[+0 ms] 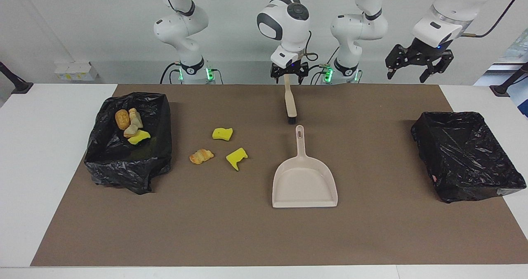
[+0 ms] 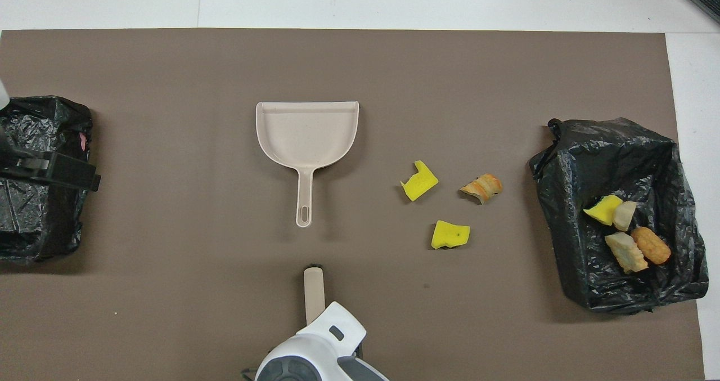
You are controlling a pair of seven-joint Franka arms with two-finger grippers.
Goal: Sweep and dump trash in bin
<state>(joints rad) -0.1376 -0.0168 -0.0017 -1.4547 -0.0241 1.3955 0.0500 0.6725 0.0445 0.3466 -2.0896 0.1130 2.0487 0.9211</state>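
Three pieces of trash lie loose on the brown mat: two yellow sponge pieces [image 1: 222,134] [image 1: 236,157] and a croissant-like chunk [image 1: 201,156]. Several more [image 1: 131,126] sit in the black-lined bin [image 1: 123,163] at the right arm's end. The beige dustpan [image 1: 304,180] lies flat in the middle, handle toward the robots. Nearer the robots, in line with that handle, lies the beige brush [image 1: 291,101]. My right gripper [image 1: 288,76] is open over the brush handle's end and holds nothing. My left gripper [image 1: 412,75] waits open, raised over the other bin.
A second black-lined bin [image 1: 466,155] at the left arm's end holds no scraps. The loose scraps [image 2: 450,234] lie between the dustpan [image 2: 306,133] and the bin with trash [image 2: 613,144]. White table borders the mat.
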